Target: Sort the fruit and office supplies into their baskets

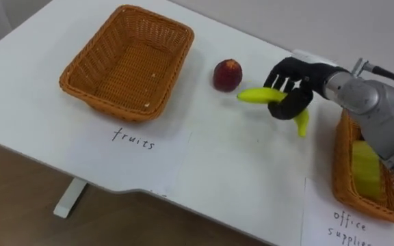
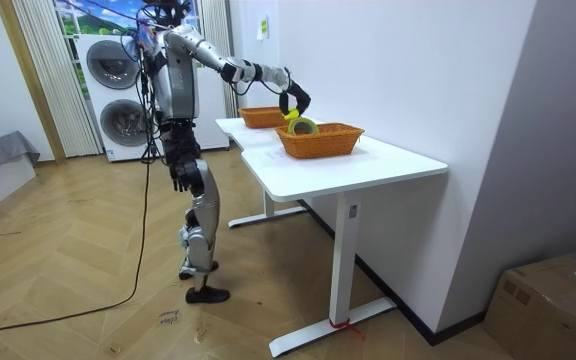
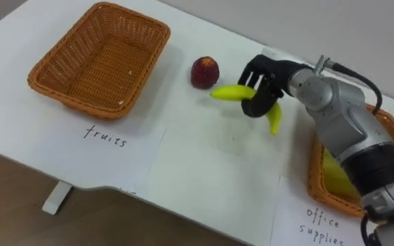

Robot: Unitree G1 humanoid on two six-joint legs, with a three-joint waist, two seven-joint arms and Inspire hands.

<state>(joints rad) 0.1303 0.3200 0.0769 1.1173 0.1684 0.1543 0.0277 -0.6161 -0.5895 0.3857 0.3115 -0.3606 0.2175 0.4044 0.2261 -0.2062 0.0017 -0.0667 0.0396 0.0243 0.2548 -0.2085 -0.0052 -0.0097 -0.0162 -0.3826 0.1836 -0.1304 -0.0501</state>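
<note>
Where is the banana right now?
The banana is in the robot's right hand, over the white table, just right of the red fruit; the fruits basket lies farther left.

2 eye views: on robot's head, aimed steeply down, close over table [image 1: 217, 157], slightly apart sideways. Room view: standing camera well off, side-on, whole robot and table. All 3 share left basket [image 1: 125, 61], right basket [image 1: 342, 171].

Bare table [image 1: 207, 154] up to fruit basket [image 1: 87, 92]; apple [image 1: 228, 75] alongside.
</note>
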